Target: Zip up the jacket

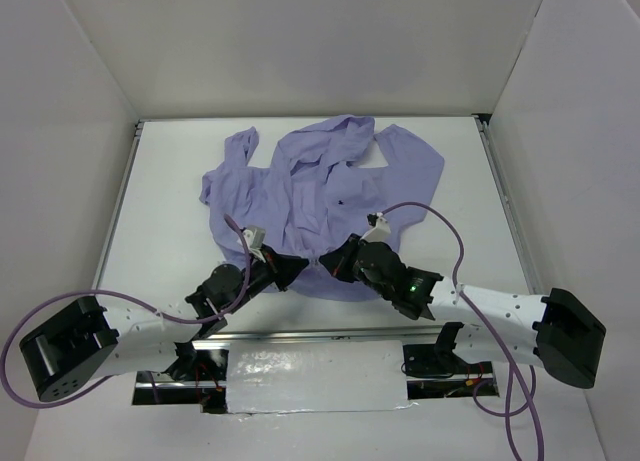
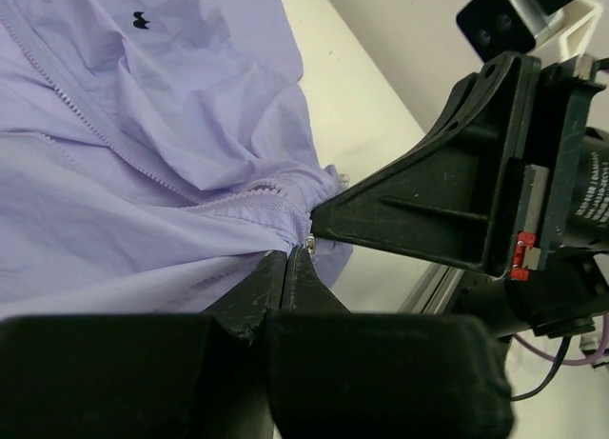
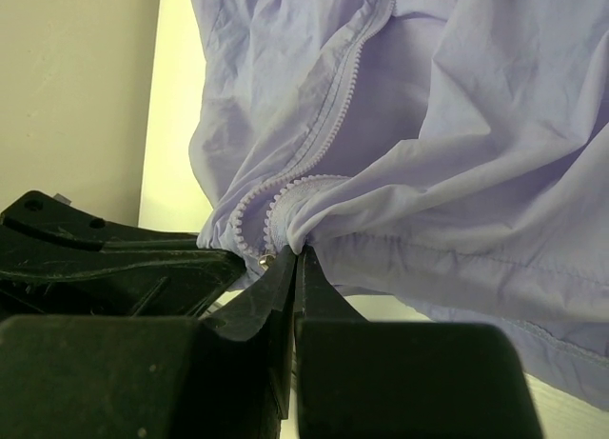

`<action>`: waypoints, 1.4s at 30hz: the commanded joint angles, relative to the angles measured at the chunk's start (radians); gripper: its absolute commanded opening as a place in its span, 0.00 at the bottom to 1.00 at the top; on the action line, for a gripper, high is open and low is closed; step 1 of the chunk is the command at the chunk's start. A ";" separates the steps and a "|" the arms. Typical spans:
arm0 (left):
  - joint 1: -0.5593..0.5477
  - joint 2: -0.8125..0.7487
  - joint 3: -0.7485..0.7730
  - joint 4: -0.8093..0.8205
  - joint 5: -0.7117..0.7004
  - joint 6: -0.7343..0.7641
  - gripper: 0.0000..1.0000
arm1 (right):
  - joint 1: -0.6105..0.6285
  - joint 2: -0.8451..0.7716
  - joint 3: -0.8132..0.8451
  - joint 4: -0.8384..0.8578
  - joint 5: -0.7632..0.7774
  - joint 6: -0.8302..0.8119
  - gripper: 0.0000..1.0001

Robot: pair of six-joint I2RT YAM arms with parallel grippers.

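Lavender fabric fills the middle of the top view. The jacket (image 1: 330, 181) lies spread on the white table (image 1: 170, 201), with its hood end toward the upper edge of the frame and its hem toward the bottom. A tiny dark chest mark (image 1: 344, 201) sits just right of centre. My left gripper (image 1: 298, 268) comes in from the lower left and my right gripper (image 1: 335, 261) from the lower right. They meet tip to tip at the middle of the hem.

In the left wrist view, my left fingers are pressed together at lower centre, with a bunch of hem fabric pinched at their very tip. A small metal piece glints right there. The zipper (image 2: 86, 115) runs from the upper left of the frame down to that pinch. The tip of my right gripper enters from the right and sits against the same bunch of cloth.

In the right wrist view, my right fingers are also pressed together at lower centre, nipping the gathered hem. Two rows of zipper teeth curl side by side down to that point. Higher up one runs toward the top of the frame, and the other bends right and goes under a fold. My left gripper lies at the lower left, its tip just beside mine.
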 commanded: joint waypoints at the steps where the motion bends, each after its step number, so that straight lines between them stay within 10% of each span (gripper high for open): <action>1: -0.005 0.007 0.037 -0.008 0.037 0.068 0.00 | 0.005 -0.027 0.019 0.023 0.011 -0.019 0.00; 42: 0.011 0.046 0.005 0.059 0.271 0.218 0.00 | -0.188 -0.050 -0.057 0.110 -0.331 -0.066 0.00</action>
